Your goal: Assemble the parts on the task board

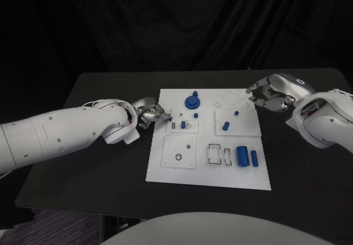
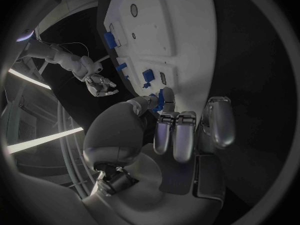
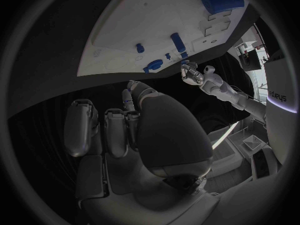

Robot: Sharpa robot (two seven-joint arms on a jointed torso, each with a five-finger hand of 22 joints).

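The white task board [image 1: 208,176] lies in the middle of the black surface [image 1: 88,173], with blue parts [image 1: 248,156] scattered across it. At the board's left edge, the left hand [image 1: 151,114] pinches a small blue part [image 2: 164,98] between its fingers [image 2: 176,135]. The right hand [image 1: 269,95] hovers above the surface just off the board's far right corner, its fingers [image 3: 116,131] curled in and holding nothing.

The left hand [image 1: 151,114] is positioned at the task board [image 1: 209,178] edge, with small blue parts [image 1: 183,124] standing just beyond its fingertips. The right hand [image 1: 271,95] is held beside the board; a tall blue gear [image 1: 193,101] is well apart from it, with bare board between.
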